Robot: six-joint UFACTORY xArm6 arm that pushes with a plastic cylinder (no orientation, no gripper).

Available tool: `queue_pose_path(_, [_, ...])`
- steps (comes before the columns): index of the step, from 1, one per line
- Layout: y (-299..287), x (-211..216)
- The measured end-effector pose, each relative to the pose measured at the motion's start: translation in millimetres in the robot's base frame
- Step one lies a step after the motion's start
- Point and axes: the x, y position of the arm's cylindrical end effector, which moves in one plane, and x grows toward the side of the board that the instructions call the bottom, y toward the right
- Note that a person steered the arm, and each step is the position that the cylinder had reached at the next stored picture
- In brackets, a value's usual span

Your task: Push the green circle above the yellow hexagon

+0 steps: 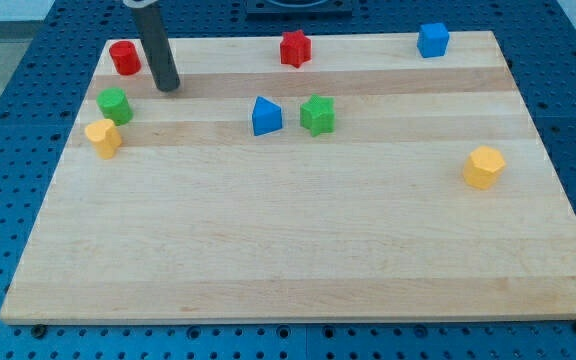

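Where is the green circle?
The green circle sits near the board's left edge, just above the yellow block, with my tip up to its right.

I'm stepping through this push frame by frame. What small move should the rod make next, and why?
Probably none, or a slight retreat toward the view's top. The green circle already sits just above the yellow hexagon, nearly touching. My tip stands up and right of the circle, near the red cylinder.
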Motion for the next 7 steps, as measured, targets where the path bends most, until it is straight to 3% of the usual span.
queue_pose_path(2, [-109, -7])
queue_pose_path(4, [-111, 7])
queue_pose_path(6, [-110, 90])
queue_pose_path(7, [-101, 93])
